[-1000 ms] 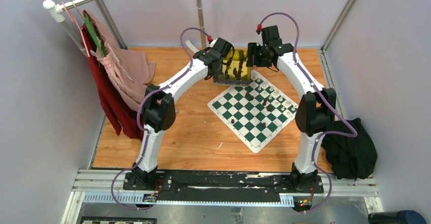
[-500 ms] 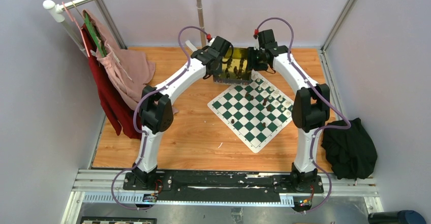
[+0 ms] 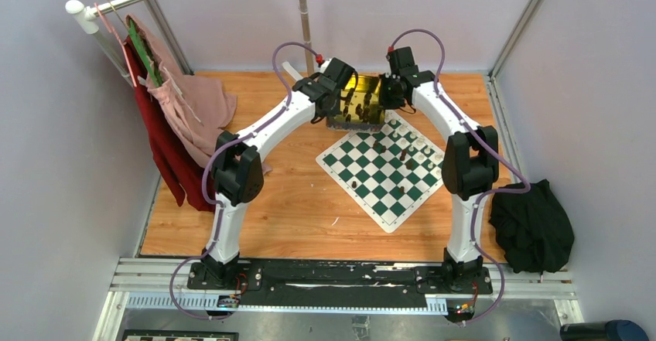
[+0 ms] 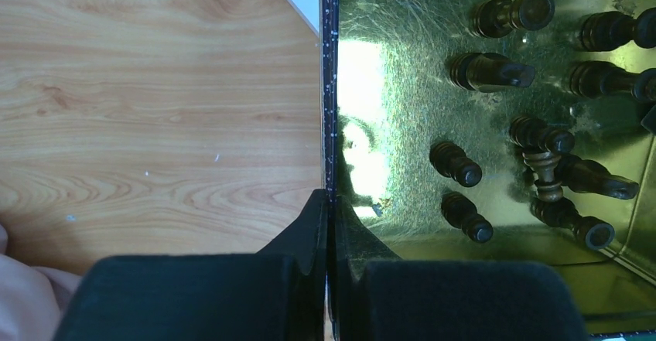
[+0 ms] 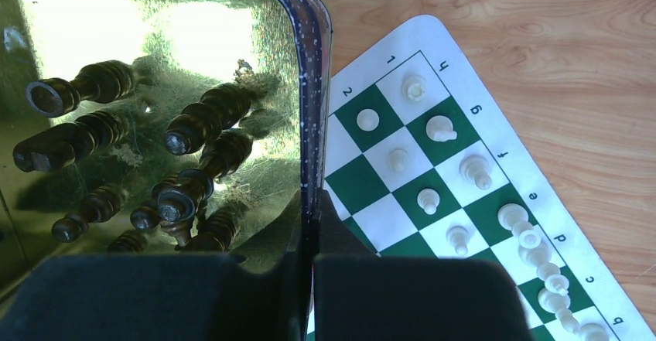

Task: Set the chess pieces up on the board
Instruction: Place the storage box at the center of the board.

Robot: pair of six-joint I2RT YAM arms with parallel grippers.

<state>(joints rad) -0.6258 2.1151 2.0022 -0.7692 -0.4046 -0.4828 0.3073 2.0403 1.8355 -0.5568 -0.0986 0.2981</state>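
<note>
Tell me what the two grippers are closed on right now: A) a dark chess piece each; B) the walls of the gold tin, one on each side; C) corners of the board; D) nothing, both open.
B: in the wrist views the left gripper and the right gripper each pinch a wall of the gold tin, with the dark pieces loose inside.

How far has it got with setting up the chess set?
Partway. White pieces stand along one edge of the board, with a few dark ones on it too. In hand: the left gripper and right gripper each pinch a wall of the gold tin. Left to do: most dark pieces lie inside it.
</note>
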